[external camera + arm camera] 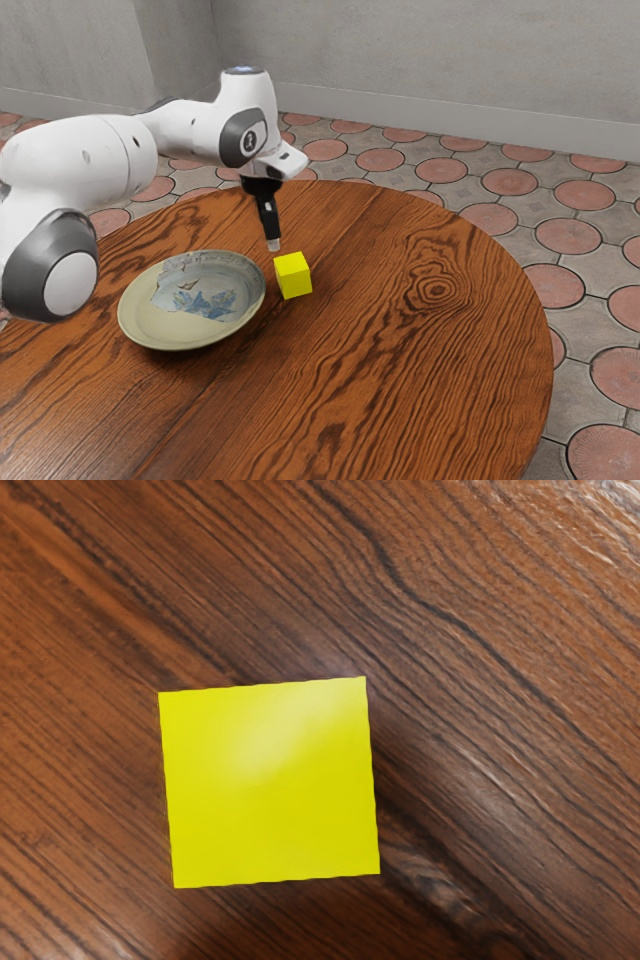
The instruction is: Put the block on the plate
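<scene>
In the exterior view my gripper (273, 244) points downward, its tip just above and slightly to the exterior view's left of the yellow block (293, 275). That block rests on the wooden table, close to the plate's rim on the exterior view's right side. The plate (150, 325) is round and pale green-grey, with a blue and grey pattern, and nothing lies on it. From the wrist view the block (270, 785) appears from above as a yellow square on the wood grain, below my hand.
The round wooden table (400, 400) has a curved edge toward the exterior view's right. Beyond it lie a floor of reddish round tiles (590, 195) and a grey wall (430, 60). My arm reaches in from the exterior view's left, behind the plate.
</scene>
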You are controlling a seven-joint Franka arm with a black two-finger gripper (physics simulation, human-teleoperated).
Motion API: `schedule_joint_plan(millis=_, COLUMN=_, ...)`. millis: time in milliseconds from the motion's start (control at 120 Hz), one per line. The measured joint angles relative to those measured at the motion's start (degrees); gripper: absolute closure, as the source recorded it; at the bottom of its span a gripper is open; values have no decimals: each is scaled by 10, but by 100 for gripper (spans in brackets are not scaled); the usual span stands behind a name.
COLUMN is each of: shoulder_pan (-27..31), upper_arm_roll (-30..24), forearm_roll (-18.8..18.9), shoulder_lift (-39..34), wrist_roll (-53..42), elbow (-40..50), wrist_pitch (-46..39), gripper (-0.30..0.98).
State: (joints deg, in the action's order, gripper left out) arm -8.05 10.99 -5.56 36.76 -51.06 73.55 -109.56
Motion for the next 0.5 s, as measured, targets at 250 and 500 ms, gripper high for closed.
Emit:
schedule_joint_plan(millis=250, shoulder_pan=0, upper_arm_roll=4, forearm_roll=-43, shoulder_lift=46, wrist_roll=6, elbow=-17, wrist_pitch=-31, gripper=0)
schedule_joint_plan(millis=500, shoulder_pan=1, upper_arm_roll=4, forearm_roll=-57, shoulder_lift=75, wrist_roll=10, elbow=-18, wrist_pitch=-61, gripper=0)
